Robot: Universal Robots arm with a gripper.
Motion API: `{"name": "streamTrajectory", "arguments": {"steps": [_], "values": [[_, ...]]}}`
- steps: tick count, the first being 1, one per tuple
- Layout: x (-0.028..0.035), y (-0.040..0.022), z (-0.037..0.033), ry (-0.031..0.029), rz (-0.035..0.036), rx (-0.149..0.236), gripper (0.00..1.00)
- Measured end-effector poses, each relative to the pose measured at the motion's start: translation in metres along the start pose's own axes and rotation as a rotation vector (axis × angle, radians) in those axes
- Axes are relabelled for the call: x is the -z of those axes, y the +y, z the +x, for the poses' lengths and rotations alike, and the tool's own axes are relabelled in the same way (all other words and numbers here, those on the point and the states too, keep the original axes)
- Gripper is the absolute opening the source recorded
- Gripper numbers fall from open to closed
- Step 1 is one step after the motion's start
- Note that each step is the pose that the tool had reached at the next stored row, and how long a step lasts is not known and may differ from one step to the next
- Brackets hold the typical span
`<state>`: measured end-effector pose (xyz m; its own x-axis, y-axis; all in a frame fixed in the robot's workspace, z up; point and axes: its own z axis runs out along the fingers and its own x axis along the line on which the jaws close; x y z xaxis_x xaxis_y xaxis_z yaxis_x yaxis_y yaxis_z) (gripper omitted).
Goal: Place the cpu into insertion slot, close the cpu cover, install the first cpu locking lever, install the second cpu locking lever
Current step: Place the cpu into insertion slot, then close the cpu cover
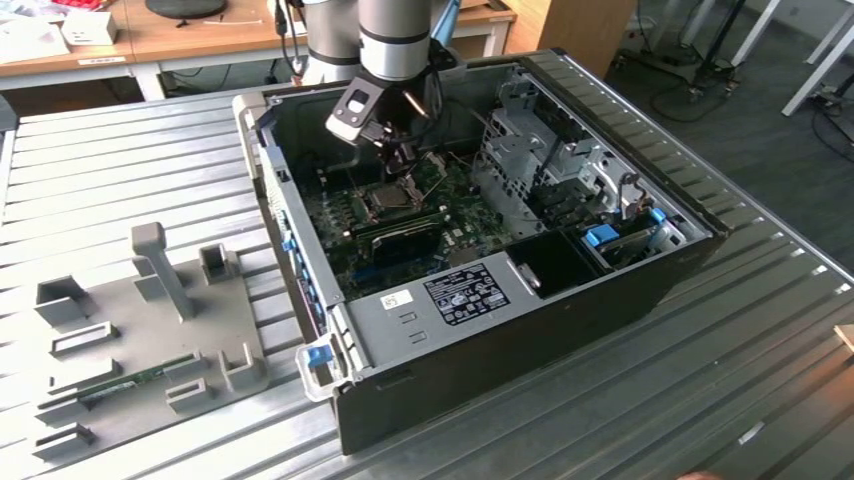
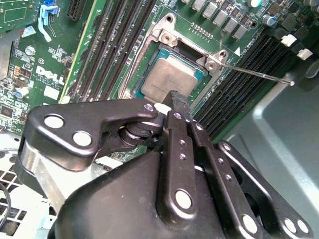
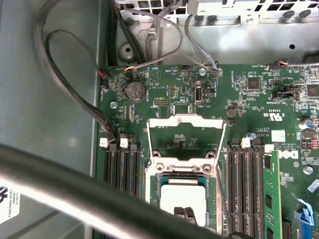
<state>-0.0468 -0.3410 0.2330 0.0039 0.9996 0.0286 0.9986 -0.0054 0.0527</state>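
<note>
Jaws pressed together, the gripper [image 2: 175, 101] sets its dark tips at one edge of the cpu [image 2: 168, 79] in the second wrist view. They are touching its dull silver top or just above it; I cannot tell which. The cpu lies flat inside the insertion slot [image 2: 165, 36], square to the silver rim.

In the first wrist view the cpu cover [image 3: 185, 121] is swung open off the slot, hinged along one edge of it. Its window frames bare green motherboard [image 3: 259, 99] rather than the chip. A thin locking lever [image 2: 254, 73] sticks out free from the slot's corner, angled across the black memory slots [image 2: 234, 89]. A coin battery [image 3: 134, 90] and a bundle of cables [image 3: 65, 84] sit beyond the open cover.

In the exterior view the computer case [image 1: 641, 280] lies open on the ribbed metal worktop [image 1: 120, 170]. The arm reaches in at about 11 o'clock from the case's middle. A grey fixture plate [image 1: 147, 330] rests on the worktop at 8 o'clock from the case.
</note>
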Motion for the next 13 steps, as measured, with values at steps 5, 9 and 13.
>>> {"name": "streamTrajectory", "arguments": {"steps": [5, 9, 13], "values": [[-0.0001, 0.0001, 0.0, 0.0, 0.0, 0.0, 0.1], [-0.0018, 0.0, 0.0, 0.0, -0.0001, 0.0, 0.1], [-0.0025, 0.0, -0.0001, 0.0, -0.0001, 0.0, 0.1]]}}
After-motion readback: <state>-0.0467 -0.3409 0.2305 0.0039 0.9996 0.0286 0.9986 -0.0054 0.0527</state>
